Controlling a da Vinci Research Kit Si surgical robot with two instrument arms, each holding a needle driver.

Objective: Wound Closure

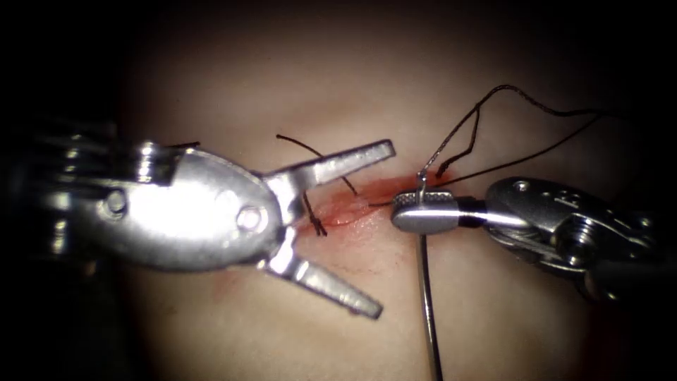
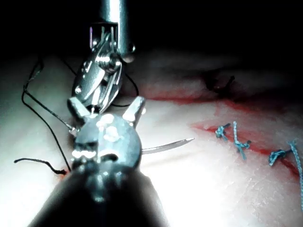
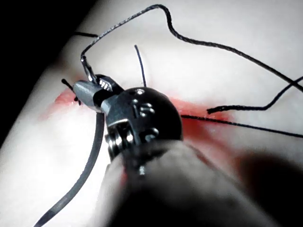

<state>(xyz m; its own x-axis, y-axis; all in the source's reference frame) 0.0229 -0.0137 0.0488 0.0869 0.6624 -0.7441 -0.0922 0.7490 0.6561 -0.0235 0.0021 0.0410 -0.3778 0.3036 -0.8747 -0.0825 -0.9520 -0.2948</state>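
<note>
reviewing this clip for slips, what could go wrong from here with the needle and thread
1. The right tool holds the needle near its thread end, so most of the curve hangs free, clear of the tissue; it may swivel in the jaws.
2. The thread loops loosely just above the right tool and could snag on it.
3. The left tool, jaws wide open and empty, straddles the cut around a knot; closing could catch it.

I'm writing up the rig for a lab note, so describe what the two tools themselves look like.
Both are bright polished metal. The left arm's tool has a broad, rounded teardrop-shaped wrist body with a round pivot pin and two long flat tapered jaws. The right arm's tool has a shorter blunt tip with fine ridges along its edge, a dark neck, and a rounded wrist housing with small pins.
</note>
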